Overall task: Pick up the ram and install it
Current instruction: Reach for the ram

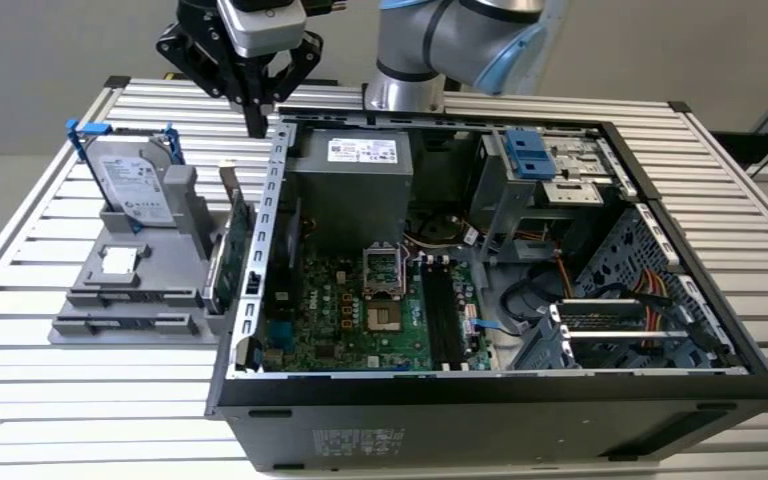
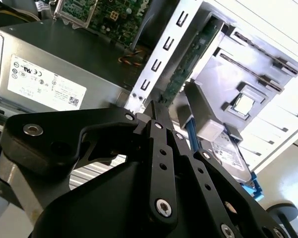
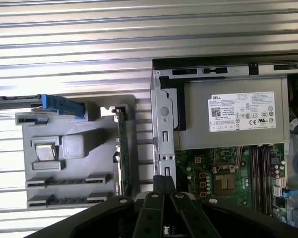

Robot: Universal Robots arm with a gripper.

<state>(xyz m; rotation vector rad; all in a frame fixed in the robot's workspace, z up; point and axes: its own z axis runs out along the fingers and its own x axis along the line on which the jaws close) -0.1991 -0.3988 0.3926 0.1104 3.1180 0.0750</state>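
Note:
My gripper [image 1: 259,124] hangs high over the table's far side, above the gap between the grey parts holder [image 1: 91,325] and the open computer case [image 1: 491,385]. Its black fingers are shut, tips together, with nothing between them in both wrist views [image 2: 156,107] [image 3: 164,179]. The ram is in view. The holder's two long slots [image 3: 67,182] hold dark ram sticks. Dark memory slots [image 1: 438,312] [image 3: 262,168] lie on the motherboard beside the processor socket. I cannot tell whether a board sits in them.
The holder carries a silver hard drive in a blue frame [image 1: 137,180], a small square chip [image 1: 117,262] and a large green expansion card [image 1: 231,262] standing on edge against the case wall. A grey power supply [image 1: 351,195] fills the case's far corner. The table is slatted metal.

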